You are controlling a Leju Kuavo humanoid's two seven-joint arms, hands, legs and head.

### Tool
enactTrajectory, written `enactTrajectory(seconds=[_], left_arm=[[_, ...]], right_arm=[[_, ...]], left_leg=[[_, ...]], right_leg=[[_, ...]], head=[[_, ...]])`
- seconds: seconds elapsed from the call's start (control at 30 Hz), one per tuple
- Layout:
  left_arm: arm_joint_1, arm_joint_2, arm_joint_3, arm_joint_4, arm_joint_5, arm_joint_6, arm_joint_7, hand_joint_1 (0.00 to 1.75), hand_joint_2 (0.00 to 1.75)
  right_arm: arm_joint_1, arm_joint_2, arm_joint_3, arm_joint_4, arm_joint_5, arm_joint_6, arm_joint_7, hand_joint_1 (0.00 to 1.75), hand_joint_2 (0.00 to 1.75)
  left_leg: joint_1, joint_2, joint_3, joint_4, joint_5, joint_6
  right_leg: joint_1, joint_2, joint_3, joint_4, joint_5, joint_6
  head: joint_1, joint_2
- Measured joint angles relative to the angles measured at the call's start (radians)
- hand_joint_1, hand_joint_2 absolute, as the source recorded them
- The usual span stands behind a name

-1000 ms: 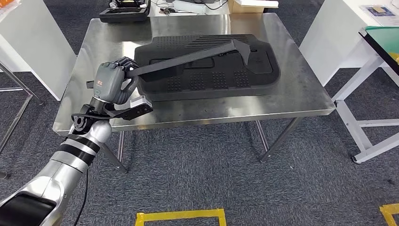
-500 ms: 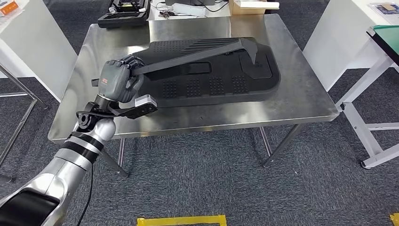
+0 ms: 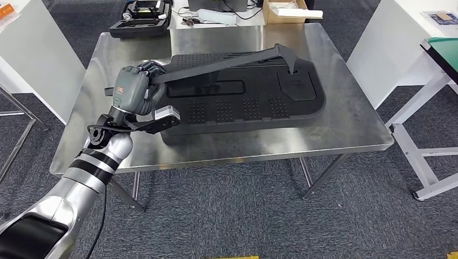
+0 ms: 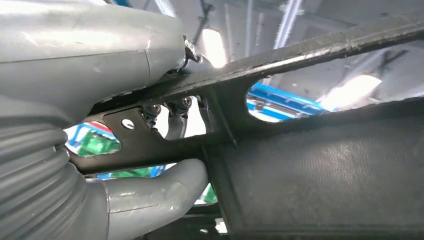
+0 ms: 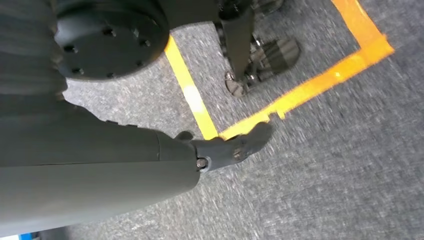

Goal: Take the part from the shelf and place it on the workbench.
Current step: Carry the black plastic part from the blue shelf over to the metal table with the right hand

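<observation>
The part (image 3: 221,63) is a long black bar with a hooked far end. The left hand (image 3: 131,90) grips its near end, above the black panel (image 3: 248,102) on the workbench (image 3: 351,116).

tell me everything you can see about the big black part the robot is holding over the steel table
The black part is a broad, flat moulded panel with rounded corners, matte like plastic or foam. Its top carries grids of small dots, a long rectangular recess and a smaller recessed pocket near its far end. A slim black bar runs diagonally above it, ending in a downturned hook. The left hand grips the bar's near end. The panel lies lengthwise over the steel workbench; whether it rests fully flat is unclear.
</observation>
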Motion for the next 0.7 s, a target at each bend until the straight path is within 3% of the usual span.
enactTrajectory(seconds=[0.07, 0.13, 0.17, 0.2, 0.27, 0.3, 0.37, 0.43, 0.5, 0.57, 0.63, 0.67, 0.7], left_arm=[[-0.004, -0.002, -0.001, 0.0, 0.0, 0.0, 0.001, 1.75, 1.75], [-0.004, -0.004, -0.002, 0.001, 0.001, 0.0, 0.001, 1.75, 1.75], [-0.002, -0.005, -0.003, 0.002, 0.001, 0.0, 0.001, 1.75, 1.75], [0.0, -0.005, -0.004, 0.003, 0.0, 0.0, 0.001, 1.75, 1.75], [0.001, -0.005, -0.006, 0.003, 0.0, -0.001, 0.001, 1.75, 1.75], [0.0, -0.005, -0.007, 0.003, 0.0, -0.001, 0.001, 1.75, 1.75], [-0.004, -0.006, -0.007, 0.003, 0.0, -0.001, 0.001, 1.75, 1.75], [-0.007, -0.006, -0.009, 0.003, 0.0, -0.001, 0.001, 1.75, 1.75], [-0.009, -0.006, -0.009, 0.003, 0.0, -0.002, 0.001, 1.75, 1.75], [-0.011, -0.006, -0.009, 0.003, 0.0, -0.002, 0.001, 1.75, 1.75], [-0.011, -0.007, -0.01, 0.005, 0.0, -0.002, 0.001, 1.75, 1.75], [-0.009, -0.007, -0.01, 0.006, 0.0, -0.002, 0.001, 1.75, 1.75], [-0.008, -0.007, -0.01, 0.007, 0.0, -0.002, 0.001, 1.75, 1.75]], right_arm=[[-0.001, 0.0, 0.0, 0.0, 0.001, 0.0, 0.0, 0.0, 1.75], [-0.002, 0.001, 0.0, 0.0, 0.001, 0.0, 0.0, 0.0, 1.75], [0.0, 0.001, 0.0, 0.0, 0.001, 0.0, 0.0, 0.0, 1.75], [0.001, 0.001, 0.0, 0.0, 0.001, 0.0, 0.0, 0.0, 1.75], [0.004, 0.001, 0.0, 0.0, 0.001, 0.0, 0.0, 0.0, 1.75], [0.004, 0.001, 0.0, 0.0, 0.001, 0.0, 0.0, 0.0, 1.75], [0.002, 0.0, 0.0, 0.0, 0.001, 0.0, 0.001, 0.0, 1.75], [0.0, 0.001, 0.0, 0.0, 0.001, 0.0, 0.001, 0.0, 1.75], [0.002, 0.001, 0.0, 0.0, 0.002, 0.0, 0.002, 0.0, 1.75], [0.002, 0.001, 0.0, 0.0, 0.002, 0.001, 0.002, 0.0, 1.75], [0.001, 0.001, 0.0, 0.0, 0.002, 0.001, 0.002, 0.0, 1.75], [0.001, 0.001, 0.0, 0.0, 0.003, 0.001, 0.002, 0.0, 1.75], [0.002, 0.001, 0.0, 0.0, 0.003, 0.001, 0.002, 0.0, 1.75]], left_leg=[[0.004, -0.002, 0.008, -0.002, -0.005, 0.007], [0.004, -0.003, 0.012, -0.002, -0.012, 0.01], [0.004, -0.003, 0.017, -0.002, -0.017, 0.009], [0.004, -0.004, 0.024, -0.002, -0.023, 0.008], [0.004, -0.005, 0.041, -0.002, -0.036, 0.003], [0.003, -0.005, 0.05, -0.002, -0.042, -0.001], [0.001, -0.006, 0.06, -0.007, -0.053, -0.012], [0.0, -0.007, 0.068, -0.009, -0.055, -0.023], [0.001, -0.002, 0.064, 0.014, -0.067, -0.032], [0.003, 0.006, 0.017, 0.104, -0.103, -0.037], [0.003, 0.008, -0.063, 0.229, -0.151, -0.04], [0.003, 0.008, -0.094, 0.264, -0.16, -0.04], [0.003, 0.009, -0.109, 0.265, -0.148, -0.039]], right_leg=[[-0.004, -0.002, -0.062, 0.102, -0.035, 0.0], [-0.01, -0.003, -0.154, 0.234, -0.068, 0.006], [-0.012, -0.003, -0.186, 0.266, -0.069, 0.012], [-0.013, -0.003, -0.196, 0.257, -0.052, 0.021], [-0.014, -0.005, -0.158, 0.132, 0.022, 0.036], [-0.013, -0.007, -0.131, 0.057, 0.057, 0.036], [-0.006, -0.01, -0.094, -0.033, 0.085, 0.015], [-0.003, -0.011, -0.079, -0.045, 0.081, -0.011], [-0.006, -0.01, -0.061, -0.049, 0.086, -0.026], [-0.008, -0.009, -0.045, -0.05, 0.081, -0.039], [-0.005, -0.009, -0.035, -0.05, 0.07, -0.047], [-0.003, -0.008, -0.029, -0.05, 0.064, -0.049], [-0.002, -0.006, -0.02, -0.049, 0.057, -0.048]], head=[[0.005, 0.0], [0.007, 0.0], [0.008, 0.0], [0.008, 0.0], [0.009, 0.0], [0.008, 0.0], [0.009, 0.0], [0.008, 0.0], [0.007, 0.0], [0.006, 0.0], [0.005, 0.0], [0.005, 0.0], [0.005, 0.0]])
